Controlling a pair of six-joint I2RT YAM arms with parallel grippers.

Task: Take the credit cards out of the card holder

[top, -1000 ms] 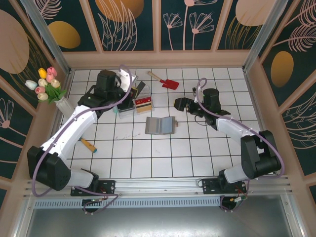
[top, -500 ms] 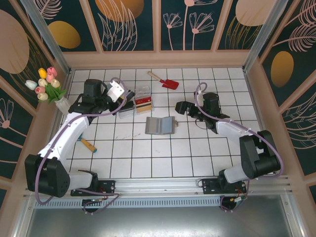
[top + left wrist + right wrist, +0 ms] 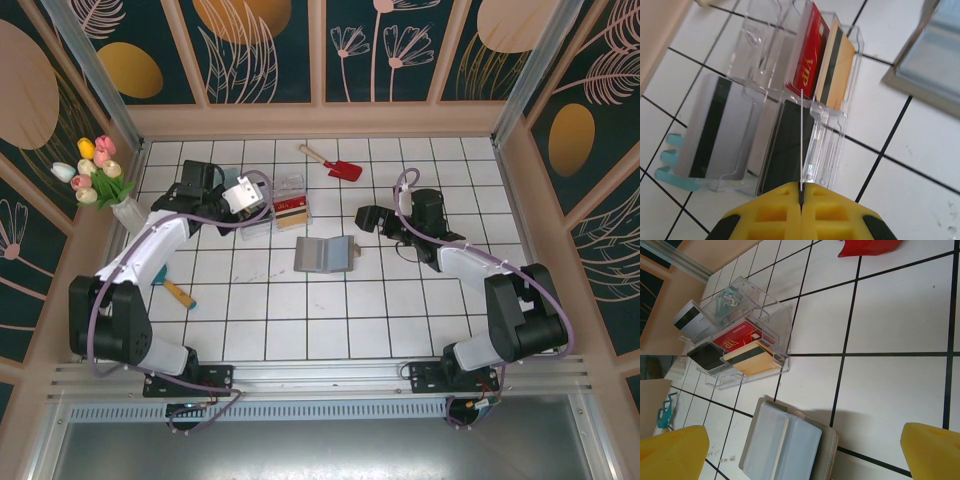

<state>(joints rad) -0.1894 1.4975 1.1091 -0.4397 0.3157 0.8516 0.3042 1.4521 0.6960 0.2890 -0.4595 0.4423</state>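
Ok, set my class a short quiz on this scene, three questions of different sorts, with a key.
1. True or false: the red card stands in the tray.
2. Multiple choice: the right gripper is A) open, B) shut on nothing, C) shut on a card.
3. Fill in: the holder lies ___ on the tiles, both panels showing.
Key: 1 true; 2 A; 3 open.
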